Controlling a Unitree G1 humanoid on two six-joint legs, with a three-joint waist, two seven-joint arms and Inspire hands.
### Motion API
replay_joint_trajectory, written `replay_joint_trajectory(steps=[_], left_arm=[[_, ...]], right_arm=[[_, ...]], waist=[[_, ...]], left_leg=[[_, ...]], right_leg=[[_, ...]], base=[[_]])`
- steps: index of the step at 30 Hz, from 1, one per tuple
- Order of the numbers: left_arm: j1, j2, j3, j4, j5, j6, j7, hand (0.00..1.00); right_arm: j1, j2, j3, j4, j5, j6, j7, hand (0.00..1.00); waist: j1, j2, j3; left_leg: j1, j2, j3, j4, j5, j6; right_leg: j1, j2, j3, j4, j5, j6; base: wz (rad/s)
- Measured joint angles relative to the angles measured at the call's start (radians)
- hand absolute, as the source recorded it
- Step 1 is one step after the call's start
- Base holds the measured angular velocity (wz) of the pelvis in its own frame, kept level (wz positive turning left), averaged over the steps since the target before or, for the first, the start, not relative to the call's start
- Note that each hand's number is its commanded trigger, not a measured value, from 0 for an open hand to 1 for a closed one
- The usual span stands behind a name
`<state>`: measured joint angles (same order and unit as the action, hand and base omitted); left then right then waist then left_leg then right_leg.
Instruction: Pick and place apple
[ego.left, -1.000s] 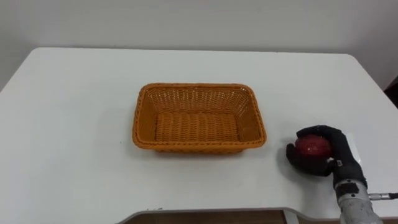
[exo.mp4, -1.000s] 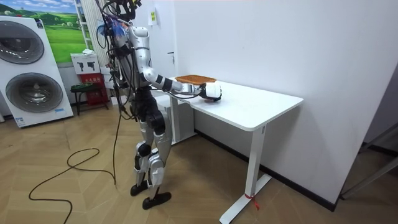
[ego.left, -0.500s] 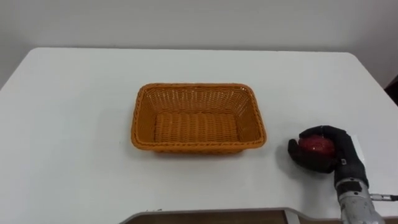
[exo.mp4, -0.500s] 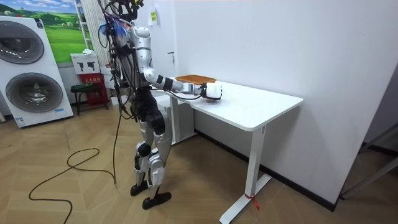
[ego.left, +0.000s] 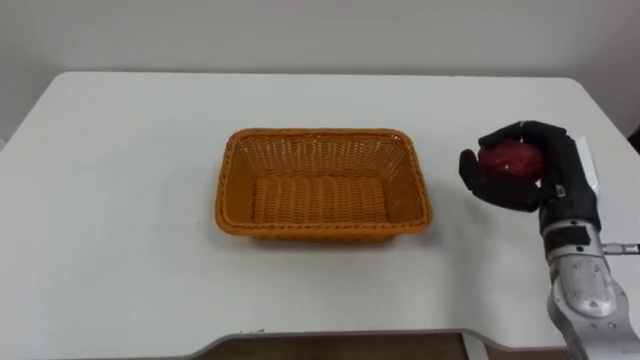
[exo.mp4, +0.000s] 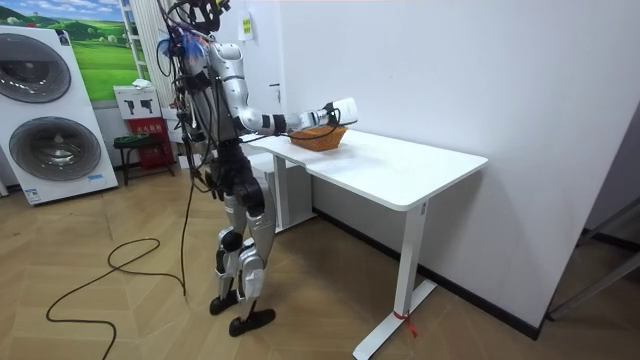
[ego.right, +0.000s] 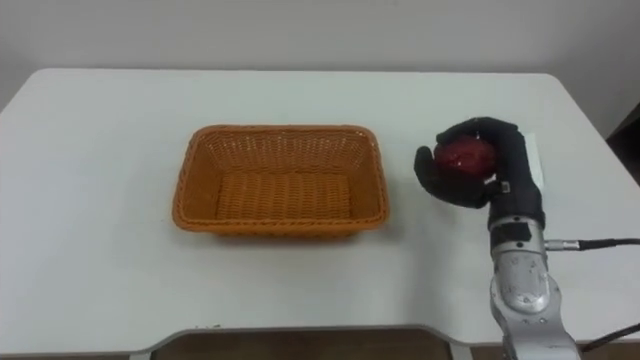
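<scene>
Left eye view — right hand (ego.left: 522, 190) clasped round the red apple (ego.left: 512, 158), aloft — just right of the orange basket (ego.left: 320, 133)

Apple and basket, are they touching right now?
Apart. The left eye view shows bare white table between the basket rim and the apple, which the right hand holds in curled fingers.
</scene>
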<state>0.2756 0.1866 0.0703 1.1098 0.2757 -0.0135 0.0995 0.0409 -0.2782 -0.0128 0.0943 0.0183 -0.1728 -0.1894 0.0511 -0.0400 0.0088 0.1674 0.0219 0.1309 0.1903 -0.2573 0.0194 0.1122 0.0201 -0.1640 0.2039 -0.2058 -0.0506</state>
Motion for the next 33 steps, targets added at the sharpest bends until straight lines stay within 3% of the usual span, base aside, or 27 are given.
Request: replay_joint_trajectory(steps=[8, 14, 23, 26, 27, 28, 29, 30, 33], left_arm=[[-0.002, 0.000, 0.000, 0.000, -0.005, 0.000, -0.009, 0.00], [-0.018, 0.001, 0.001, 0.010, -0.007, 0.000, -0.028, 0.00], [-0.052, 0.002, -0.059, 0.013, -0.008, -0.001, -0.031, 0.00], [-0.056, 0.003, -0.067, 0.012, -0.007, -0.001, -0.031, 0.00], [-0.055, 0.004, -0.075, 0.012, -0.007, -0.001, -0.031, 0.00], [-0.056, 0.005, -0.083, 0.012, -0.007, -0.001, -0.032, 0.00], [-0.057, 0.005, -0.084, 0.012, -0.007, -0.001, -0.033, 0.00], [-0.057, 0.005, -0.083, 0.012, -0.007, 0.000, -0.035, 0.00], [-0.059, 0.005, -0.082, 0.014, -0.007, 0.001, -0.037, 0.00]], right_arm=[[-0.098, 0.000, 0.027, -0.040, -0.009, 0.000, 0.008, 1.00], [-0.102, 0.000, 0.049, -0.080, -0.042, -0.001, 0.032, 1.00], [-0.119, 0.001, 0.182, -0.137, -0.069, 0.001, 0.111, 1.00], [-0.136, 0.000, 0.207, -0.141, -0.068, 0.000, 0.120, 1.00], [-0.144, -0.003, 0.225, -0.141, -0.071, 0.000, 0.125, 0.97], [-0.150, -0.002, 0.244, -0.142, -0.071, 0.000, 0.134, 0.59], [-0.150, -0.002, 0.253, -0.144, -0.071, 0.000, 0.140, 0.35], [-0.150, -0.002, 0.271, -0.147, -0.074, 0.000, 0.155, 0.00], [-0.150, -0.001, 0.302, -0.159, -0.083, 0.012, 0.191, 0.00]], waist=[[0.012, -0.009, -0.0035], [0.034, -0.007, -0.0054], [0.046, -0.001, -0.0017], [0.067, 0.002, -0.0016], [0.070, 0.003, -0.0021], [0.079, 0.005, -0.0036], [0.083, 0.005, -0.0040], [0.087, 0.006, -0.0043], [0.094, 0.006, -0.0063]], left_leg=[[-0.007, -0.001, -0.003, 0.005, 0.000, 0.000], [-0.007, 0.000, -0.003, 0.007, 0.000, 0.000], [-0.018, -0.001, -0.026, 0.009, 0.000, 0.000], [-0.019, -0.001, -0.026, 0.009, 0.000, 0.000], [-0.021, 0.000, -0.027, 0.010, 0.000, 0.000], [-0.020, 0.000, -0.027, 0.010, 0.000, 0.000], [-0.021, 0.000, -0.027, 0.011, 0.000, 0.000], [-0.020, 0.000, -0.027, 0.011, 0.001, 0.001], [-0.022, 0.000, -0.027, 0.010, 0.001, 0.001]], right_leg=[[0.007, -0.001, -0.004, -0.006, 0.000, 0.000], [0.005, -0.001, -0.005, -0.005, 0.000, -0.001], [0.009, -0.003, -0.028, -0.007, 0.001, -0.001], [0.008, -0.002, -0.027, -0.007, 0.001, -0.002], [0.006, -0.002, -0.028, -0.006, 0.001, -0.002], [0.002, -0.002, -0.027, -0.004, 0.001, -0.002], [-0.001, -0.002, -0.026, -0.002, 0.001, -0.002], [-0.002, -0.002, -0.026, -0.001, 0.001, -0.002], [-0.005, -0.003, -0.028, -0.001, 0.001, -0.002]], base=[[0.01], [0.00], [0.07], [0.00], [0.00], [0.00], [0.00], [0.00], [0.00]])
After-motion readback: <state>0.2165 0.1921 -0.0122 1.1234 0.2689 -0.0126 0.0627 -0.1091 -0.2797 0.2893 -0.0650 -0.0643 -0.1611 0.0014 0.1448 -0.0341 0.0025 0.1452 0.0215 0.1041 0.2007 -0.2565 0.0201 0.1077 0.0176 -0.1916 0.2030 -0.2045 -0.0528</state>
